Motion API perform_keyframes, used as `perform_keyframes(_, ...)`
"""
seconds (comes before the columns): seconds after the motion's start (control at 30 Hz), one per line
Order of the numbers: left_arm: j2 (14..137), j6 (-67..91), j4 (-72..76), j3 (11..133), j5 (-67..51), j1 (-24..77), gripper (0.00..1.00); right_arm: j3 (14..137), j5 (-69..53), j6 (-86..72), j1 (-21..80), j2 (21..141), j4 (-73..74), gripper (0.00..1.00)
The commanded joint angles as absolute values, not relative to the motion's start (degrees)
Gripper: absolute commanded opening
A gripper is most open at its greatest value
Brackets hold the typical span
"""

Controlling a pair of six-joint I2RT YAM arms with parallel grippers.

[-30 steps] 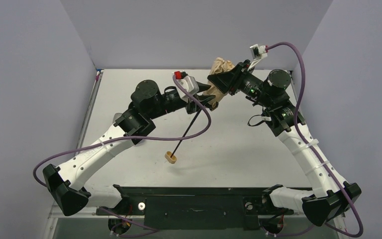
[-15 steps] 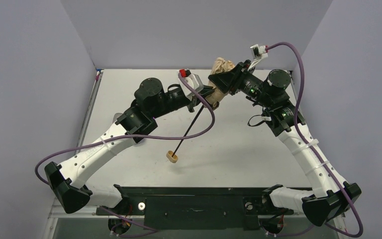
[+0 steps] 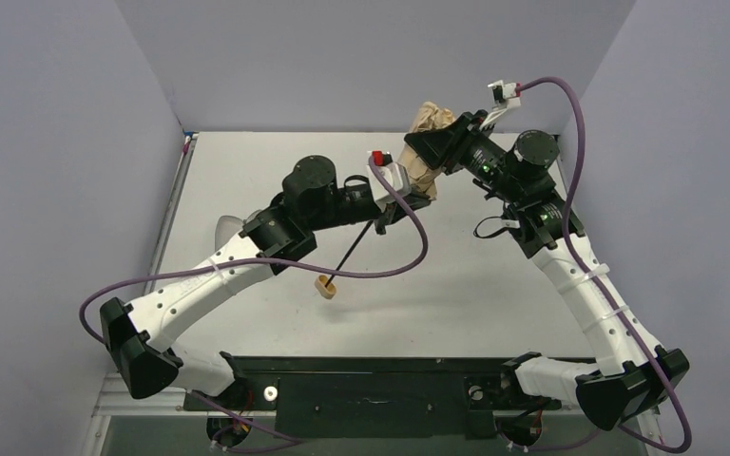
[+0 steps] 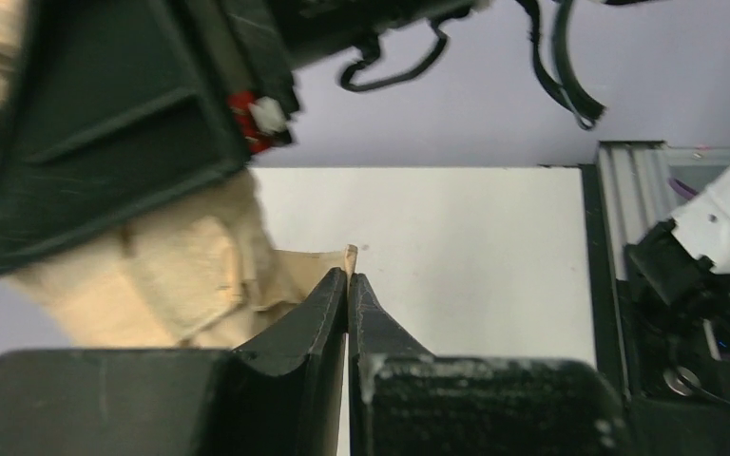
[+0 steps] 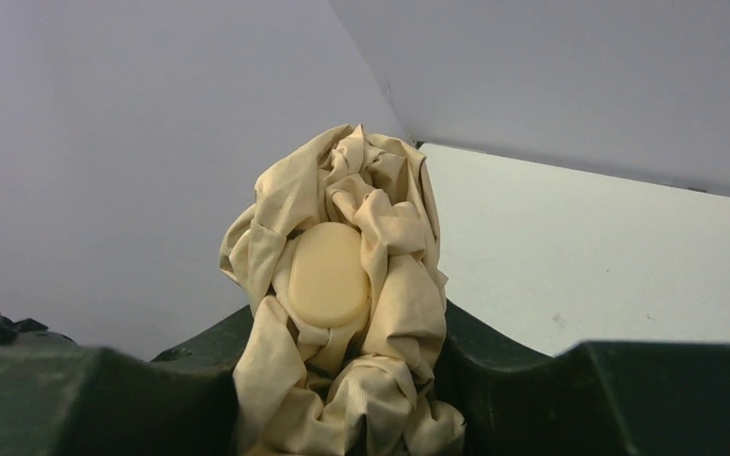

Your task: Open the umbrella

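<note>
Above table [image 3: 247, 190], right claw [image 5: 347, 361] gripping folded umbrella [image 5: 328, 271], left claw [image 4: 347, 285] pinching canopy [image 4: 181, 285]

Matt, crumpled cloth umbrella canopy [image 5: 394, 285], smooth plastic cap [image 5: 328, 275], matt white table [image 5: 627, 256].

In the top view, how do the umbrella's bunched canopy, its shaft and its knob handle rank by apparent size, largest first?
1. the bunched canopy, bulkiest, though partly covered.
2. the shaft, comparable in length but very thin.
3. the knob handle, clearly the smallest.
</note>
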State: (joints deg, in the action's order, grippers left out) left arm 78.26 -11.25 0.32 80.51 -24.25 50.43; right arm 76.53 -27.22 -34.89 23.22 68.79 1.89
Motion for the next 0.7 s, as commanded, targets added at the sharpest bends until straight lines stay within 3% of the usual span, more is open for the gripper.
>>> perform_keyframes(0.0,79.9,-10.4,-2.4,82.2,-29.0,51.7,0.0,80.6,-25.0,-38.2,22.9,68.1,-8.1,0.0)
perform_keyframes(0.17,79.4,-9.5,-2.2,82.3,-27.8,51.8,0.02,80.2,-25.4,-38.7,22.6,68.0,-8.4,0.0)
perform_keyframes(0.27,77.1,-9.2,-2.3,81.9,-26.0,51.6,0.47,79.5,-25.4,-38.6,22.1,67.7,-8.0,0.0)
perform_keyframes(0.4,74.3,-9.6,-5.5,81.6,-24.0,50.6,0.7,78.6,-25.4,-38.7,20.8,67.4,-7.8,0.0)
perform_keyframes(0.67,71.4,-2.5,-7.9,79.2,-20.8,40.0,0.78,78.4,-24.5,-38.2,18.8,68.2,-6.2,0.0)
